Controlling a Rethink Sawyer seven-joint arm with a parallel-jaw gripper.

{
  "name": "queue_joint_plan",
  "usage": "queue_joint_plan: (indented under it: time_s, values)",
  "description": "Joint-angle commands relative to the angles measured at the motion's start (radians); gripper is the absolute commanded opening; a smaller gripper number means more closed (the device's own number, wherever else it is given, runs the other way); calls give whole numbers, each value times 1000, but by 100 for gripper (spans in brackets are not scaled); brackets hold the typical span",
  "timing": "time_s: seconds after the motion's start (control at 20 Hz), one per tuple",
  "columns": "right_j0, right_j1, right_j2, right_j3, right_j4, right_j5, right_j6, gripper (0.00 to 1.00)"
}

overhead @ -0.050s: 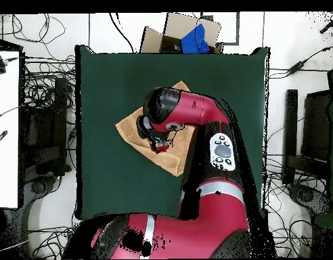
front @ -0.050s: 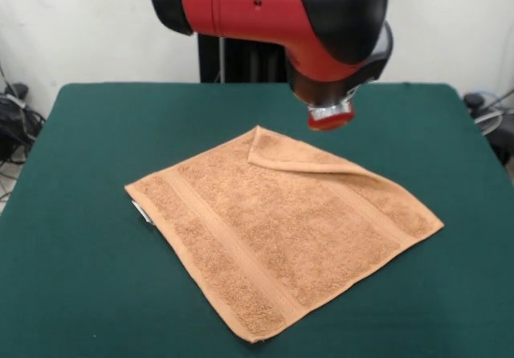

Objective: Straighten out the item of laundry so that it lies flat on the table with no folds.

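The item of laundry point(front @ -0.050s: 281, 221), an orange-tan terry towel, lies spread like a diamond on the dark green table point(front @ -0.050s: 80, 133). Its far corner point(front @ -0.050s: 299, 156) is folded over onto the towel. A small white tag point(front @ -0.050s: 142, 212) shows at its left edge. The red-tipped gripper point(front @ -0.050s: 331, 115) hangs just above and behind the folded corner, apart from the cloth. In the overhead view the arm hides most of the towel point(overhead @ -0.050s: 137, 127), with the gripper point(overhead @ -0.050s: 161, 143) over it and green table point(overhead @ -0.050s: 108, 81) all around.
A cardboard box with something blue in it point(overhead @ -0.050s: 186, 34) stands off the table's edge in the overhead view. Cables point(overhead @ -0.050s: 40, 88) lie on the floor on both sides. A white desk point(overhead @ -0.050s: 7, 122) sits at the left.
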Motion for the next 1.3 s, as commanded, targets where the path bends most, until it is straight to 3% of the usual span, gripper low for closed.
queue_joint_plan:
  time_s: [0.05,0.25,0.5,0.9,1.3]
  values:
    - [4,12,6,-180,-75,25,-28,0]
    - [8,48,4,-231,-99,-34,-17,0]
    - [5,140,5,-268,-184,-308,-33,0]
    - [9,204,34,-305,-152,-411,0,0]
    - [2,223,77,-287,-61,-381,6,0]
